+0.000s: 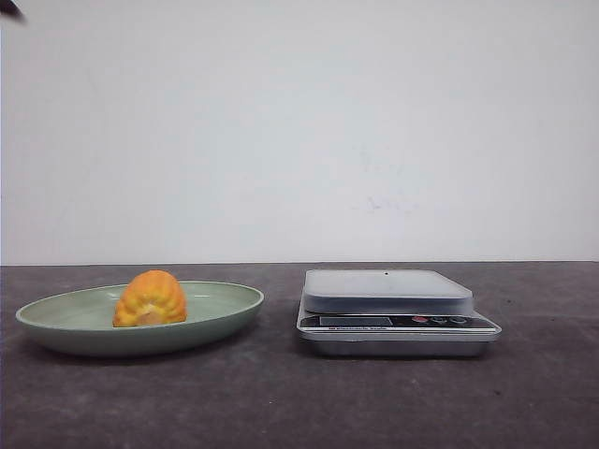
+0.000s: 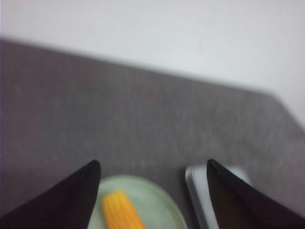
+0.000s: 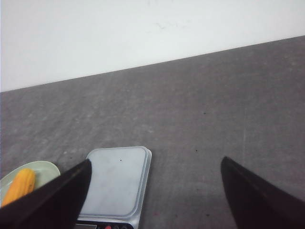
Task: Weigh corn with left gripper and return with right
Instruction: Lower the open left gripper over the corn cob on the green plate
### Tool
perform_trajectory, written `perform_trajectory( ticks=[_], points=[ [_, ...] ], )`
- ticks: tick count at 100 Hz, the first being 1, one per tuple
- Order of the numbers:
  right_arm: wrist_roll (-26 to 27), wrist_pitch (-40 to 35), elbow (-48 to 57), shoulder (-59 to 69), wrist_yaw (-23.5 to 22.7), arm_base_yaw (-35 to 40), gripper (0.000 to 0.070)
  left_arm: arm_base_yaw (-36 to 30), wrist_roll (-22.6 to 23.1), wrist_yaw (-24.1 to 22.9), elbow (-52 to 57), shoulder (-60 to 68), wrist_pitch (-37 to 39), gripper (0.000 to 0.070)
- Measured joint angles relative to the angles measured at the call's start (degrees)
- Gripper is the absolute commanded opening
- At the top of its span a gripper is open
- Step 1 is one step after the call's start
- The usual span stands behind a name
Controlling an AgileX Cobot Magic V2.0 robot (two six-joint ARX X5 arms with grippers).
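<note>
Dark grey table [image 1: 281,402], matte, slightly speckled, white wall behind. Directly on it: pale green plate [image 1: 225,313] and a silver kitchen scale [image 1: 398,313], side by side, near but apart. Both lie below the raised grippers, nothing touching.

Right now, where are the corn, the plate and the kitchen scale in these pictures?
corn [image 1: 150,299], front view, on the ribbed kernel rows.
plate [image 1: 229,301], front view, on the bare inner rim right of the corn.
kitchen scale [image 1: 386,282], front view, on its flat weighing platform.
</note>
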Motion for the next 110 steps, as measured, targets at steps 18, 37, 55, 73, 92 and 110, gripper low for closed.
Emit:
perform_trajectory(
  ticks=[18,37,55,73,92,110],
  points=[
    [-0.4,-2.4,0.9,0.4,-0.9,0.0,0.0580,-4.2,-1.4,-2.3,0.0,14.2,-0.9,0.0516],
    [-0.6,-3.2,0.9,0.4,-0.9,0.0,0.0580,-7.9,-2.4,-3.0,0.0,24.8,0.9,0.0516],
    [-0.7,-3.5,0.9,0.4,-0.9,0.0,0.0580,-10.6,-3.0,-7.9,0.0,30.3,0.7,0.0516],
    [-1.5,-3.8,0.9,0.4,-0.9,0.0,0.0580,-11.7,-3.8,-9.4,0.0,31.4,0.7,0.0513],
    [-1.7,-4.4,0.9,0.4,-0.9,0.0,0.0580,-11.7,-4.5,-9.6,0.0,31.4,0.4,0.0512],
    [-1.7,-4.8,0.9,0.4,-0.9,0.0,0.0580,-11.7,-4.5,-9.6,0.0,31.5,-0.3,0.0510]
  ],
)
